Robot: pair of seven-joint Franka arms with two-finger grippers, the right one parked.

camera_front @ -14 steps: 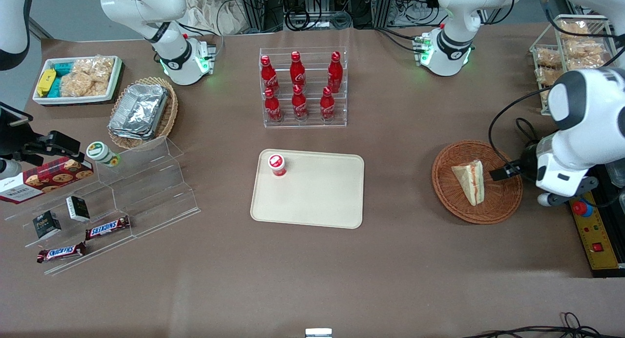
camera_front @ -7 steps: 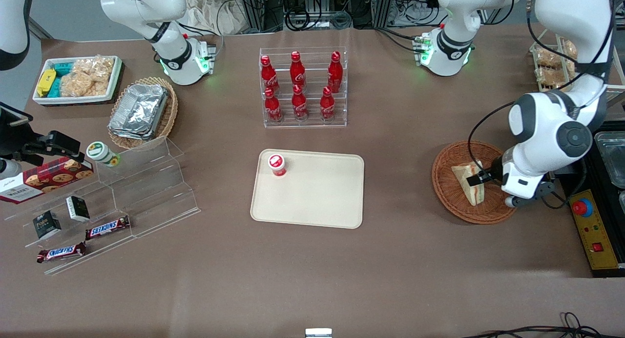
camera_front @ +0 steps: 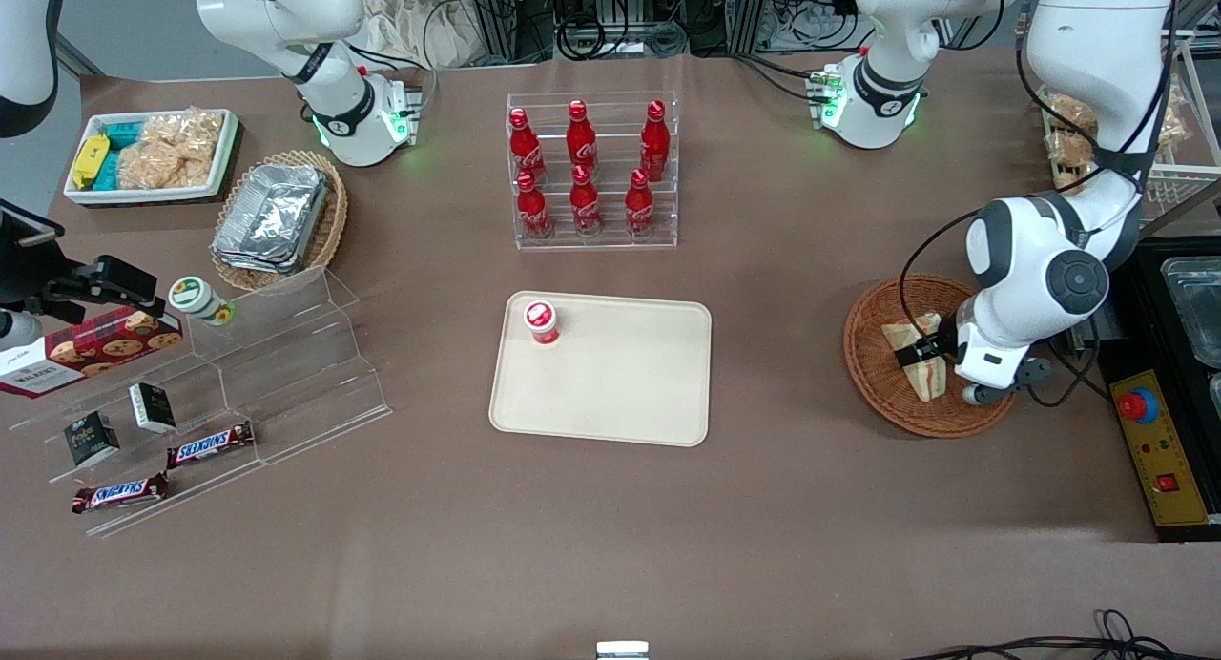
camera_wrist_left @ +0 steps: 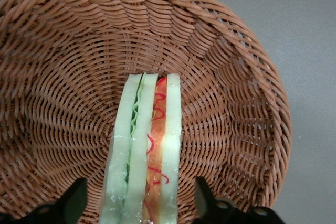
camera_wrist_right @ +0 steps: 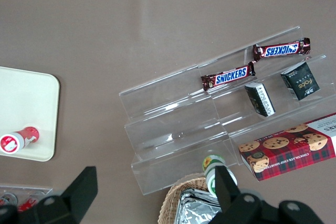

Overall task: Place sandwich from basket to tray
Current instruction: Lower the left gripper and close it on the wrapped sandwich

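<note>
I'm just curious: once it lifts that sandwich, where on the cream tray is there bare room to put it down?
Most of the tray is bare. Only a small red-capped bottle stands in the corner nearest the cola bottle rack. It is crowded at the basket, where the gripper hangs open, one finger on each side of the sandwich.

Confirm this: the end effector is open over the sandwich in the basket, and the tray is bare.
Not quite. The tray is not bare: the front view shows a small red-capped container on it. The rest holds: the end effector is open, one finger on each side of the sandwich in the basket.
</note>
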